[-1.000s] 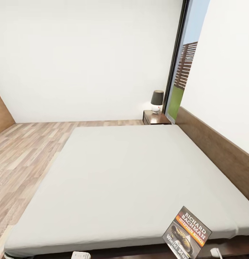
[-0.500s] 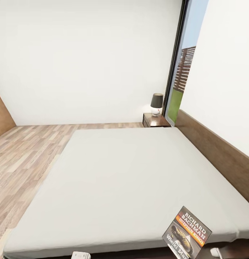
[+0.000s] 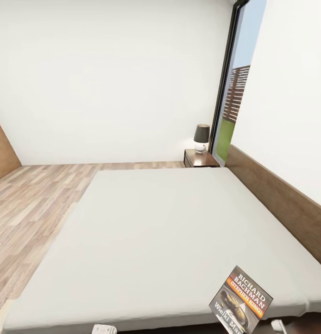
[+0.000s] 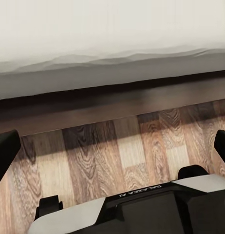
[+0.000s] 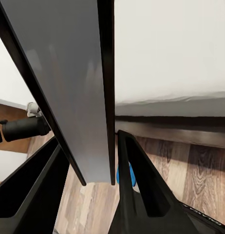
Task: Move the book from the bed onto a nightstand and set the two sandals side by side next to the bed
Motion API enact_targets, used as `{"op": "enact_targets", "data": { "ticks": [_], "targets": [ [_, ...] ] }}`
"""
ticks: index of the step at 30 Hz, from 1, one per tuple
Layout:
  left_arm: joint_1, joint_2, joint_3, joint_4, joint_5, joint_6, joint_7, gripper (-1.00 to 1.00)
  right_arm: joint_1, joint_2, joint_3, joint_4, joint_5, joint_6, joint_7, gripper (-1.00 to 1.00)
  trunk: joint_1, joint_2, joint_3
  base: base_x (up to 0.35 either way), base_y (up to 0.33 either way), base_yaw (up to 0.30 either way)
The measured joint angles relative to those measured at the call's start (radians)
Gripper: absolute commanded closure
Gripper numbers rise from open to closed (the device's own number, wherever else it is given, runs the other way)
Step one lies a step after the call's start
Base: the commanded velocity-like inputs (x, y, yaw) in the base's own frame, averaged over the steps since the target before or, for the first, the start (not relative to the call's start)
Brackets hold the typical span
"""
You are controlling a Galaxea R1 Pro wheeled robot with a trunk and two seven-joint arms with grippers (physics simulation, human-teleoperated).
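Near bed's front corner: book, thick with dark covers, upright in my right gripper, pinched flat.
Left gripper: fingers spread wide over wood-plank floor, holding nothing.
Mattress: smooth, pale grey.

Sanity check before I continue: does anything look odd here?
Only the book: it stands tilted on edge over the bed's near corner rather than lying flat, clamped between the right gripper's fingers. Nothing else stands out.
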Motion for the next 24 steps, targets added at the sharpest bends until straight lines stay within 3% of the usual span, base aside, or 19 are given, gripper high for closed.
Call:
{"op": "enact_targets", "data": {
  "ticks": [24],
  "targets": [
    [0.000, 0.000, 0.000, 0.000, 0.000, 0.000, 0.000, -1.00, 0.000, 0.000, 0.000, 0.000, 0.000, 0.000, 0.000, 1.00, 0.000, 0.000, 0.038, 0.000, 0.000, 0.000]
  ]
}}
